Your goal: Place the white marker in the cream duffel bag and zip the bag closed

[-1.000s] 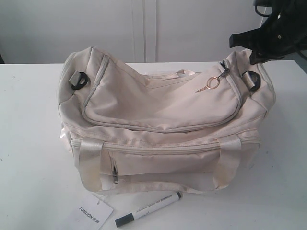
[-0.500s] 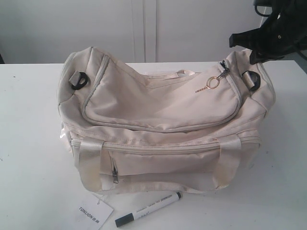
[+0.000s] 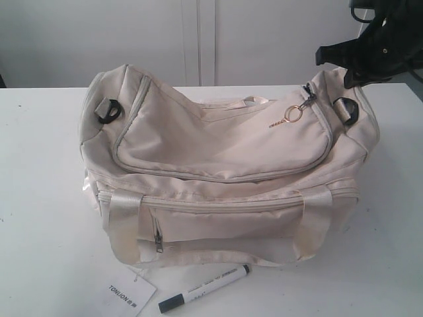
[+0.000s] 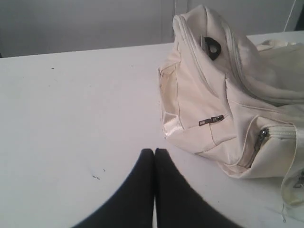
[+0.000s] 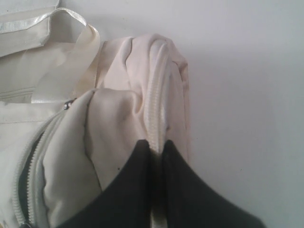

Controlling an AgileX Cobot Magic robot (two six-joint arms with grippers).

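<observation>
1. Position of the white marker (image 3: 206, 288): flat on the table (image 3: 39, 172) at 6 o'clock of the cream duffel bag (image 3: 225, 152), just clear of its front edge, dark cap pointing toward 8 o'clock. Outside the bag, touched by neither gripper.
2. Handling of the marker, as judged: light, rigid, smooth and round, so prone to rolling or slipping. Best pinched across the mid-barrel, fingers crosswise to its length, clear of the cap.
3. Handling of the bag, as judged: soft, slack fabric, sagging in the middle and yielding under any pull. Probably in need of bracing at one end while drawing the gold ring pull (image 3: 294, 114), at 2 o'clock on the top panel, along the curved zipper.
4. State of the right gripper (image 5: 159, 148): at the bag's 3 o'clock end, clenched on a raised corded seam of the cream fabric.
5. State of the left gripper (image 4: 154, 156): fingers pressed together with nothing between them, above bare table off the bag's 9 o'clock end.
6. Bystander, the paper tag (image 3: 125, 294): at 7 o'clock of the bag, just beside the marker's cap, cut off by the frame edge.
7. Hidden or unclear: bag interior; main zipper open or closed, impossible to tell; left gripper absent from the exterior view; print on the marker barrel too small to read.
</observation>
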